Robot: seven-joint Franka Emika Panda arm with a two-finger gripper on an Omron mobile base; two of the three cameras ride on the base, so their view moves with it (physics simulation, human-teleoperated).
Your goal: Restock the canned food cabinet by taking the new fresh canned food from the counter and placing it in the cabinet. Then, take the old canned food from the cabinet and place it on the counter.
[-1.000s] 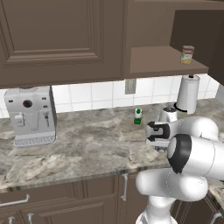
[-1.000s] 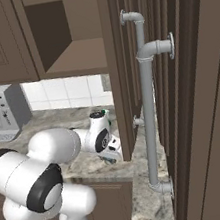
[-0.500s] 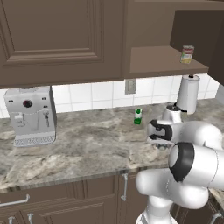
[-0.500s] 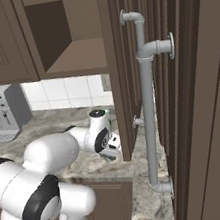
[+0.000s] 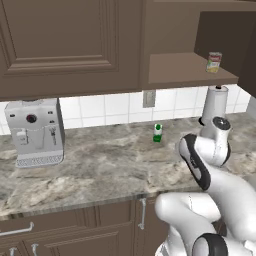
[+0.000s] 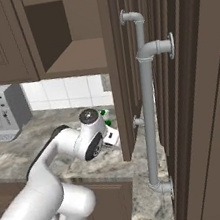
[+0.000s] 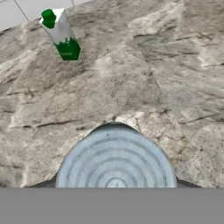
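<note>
**Squat can directly under hand camera; old can on cabinet shelf**

Hand view: ringed silvery lid of the new fresh canned food (image 7: 116, 162) seen from above, low in the view, held in the gripper above the veined marble desk (image 7: 175, 74). Dark slivers at either side of the can at the lower edge. Gripper state: clamped on the can.

Green-and-white bottle (image 7: 60, 33) upright on the desk, well apart from the can, near the white tile backsplash (image 7: 26, 8).

Left base view: old canned food (image 5: 214, 62), red, cream and yellow label, upright on the flat shelf of the open cabinet (image 5: 185, 70), toward its right end. Green-and-white bottle (image 5: 158, 133) on the desk (image 5: 100, 165) near the back wall, below the shelf. White arm (image 5: 210, 170) bent low over the right part of the desk; hand hidden behind the arm's own links. Pale upright holder (image 5: 215, 102) on the desk behind the arm. Grey coffee machine (image 5: 35, 131) on the desk at far left, under the panelled-door cabinet (image 5: 70, 40).

Right base view: arm (image 6: 82, 142) reaching toward the desk edge (image 6: 107, 171) beside the cabinet side panel (image 6: 118, 70); bottle's green top (image 6: 104, 113) just visible past the wrist. Grey pipe (image 6: 147, 95) running vertically at right.
</note>
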